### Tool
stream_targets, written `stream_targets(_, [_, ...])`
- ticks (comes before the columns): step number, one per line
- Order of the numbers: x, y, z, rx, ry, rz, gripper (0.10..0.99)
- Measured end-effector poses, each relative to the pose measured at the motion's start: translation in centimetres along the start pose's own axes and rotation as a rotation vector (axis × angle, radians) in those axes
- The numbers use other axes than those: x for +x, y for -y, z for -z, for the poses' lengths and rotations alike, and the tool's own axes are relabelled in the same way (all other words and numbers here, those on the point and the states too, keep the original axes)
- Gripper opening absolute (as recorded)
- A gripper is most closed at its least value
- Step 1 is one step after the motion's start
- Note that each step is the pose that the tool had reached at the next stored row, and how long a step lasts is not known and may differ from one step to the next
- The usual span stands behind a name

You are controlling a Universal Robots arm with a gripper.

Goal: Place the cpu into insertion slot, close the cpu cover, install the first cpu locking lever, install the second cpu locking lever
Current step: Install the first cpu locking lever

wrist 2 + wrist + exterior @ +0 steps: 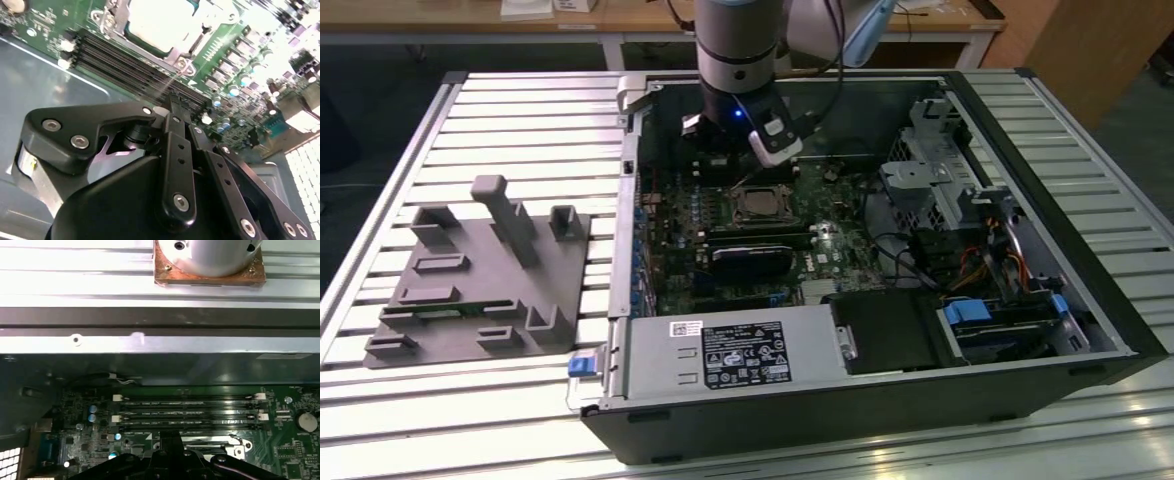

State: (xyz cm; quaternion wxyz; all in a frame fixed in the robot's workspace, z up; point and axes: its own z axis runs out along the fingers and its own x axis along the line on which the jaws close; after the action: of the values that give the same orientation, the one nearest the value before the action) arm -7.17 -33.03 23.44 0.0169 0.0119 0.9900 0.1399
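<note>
An open computer case lies on the table, and my gripper point(731, 172) reaches down into it at the far edge of the insertion slot point(758, 205). In the second wrist view the cpu point(160, 20) sits in that socket with its pale face up. The cpu cover point(150, 50) appears to lie flat around it as a silver frame. A thin silver rod point(167, 82), seemingly a locking lever, runs from the socket's corner towards my gripper point(172, 102). The black fingers meet in one narrow tip, shut, just above the memory slots point(185, 410). Whether the tip touches the rod I cannot tell.
A silver labelled box point(744, 355) fills the case's near side. Drive cages and cables point(947, 180) crowd the exterior view's right. A grey fixture block point(480, 270) stands outside the case on the exterior view's left. The case wall point(150, 340) rises close beside the memory slots.
</note>
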Motion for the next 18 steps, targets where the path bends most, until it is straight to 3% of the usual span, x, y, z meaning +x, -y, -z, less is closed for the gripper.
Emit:
stream_targets(3, [-0.37,-0.03,-0.03,0.006,0.0001,0.000,0.106])
stream_targets(10, [-0.41,-0.03,-0.05,0.010,0.0005,0.000,0.106])
stream_targets(11, [-0.41,-0.03,-0.06,0.016,0.0032,-0.003,0.106])
stream_targets(15, [-0.40,0.00,-0.15,0.039,0.0293,-0.042,0.106])
stream_targets(18, [-0.39,0.06,-0.34,0.042,0.0456,-0.073,0.106])
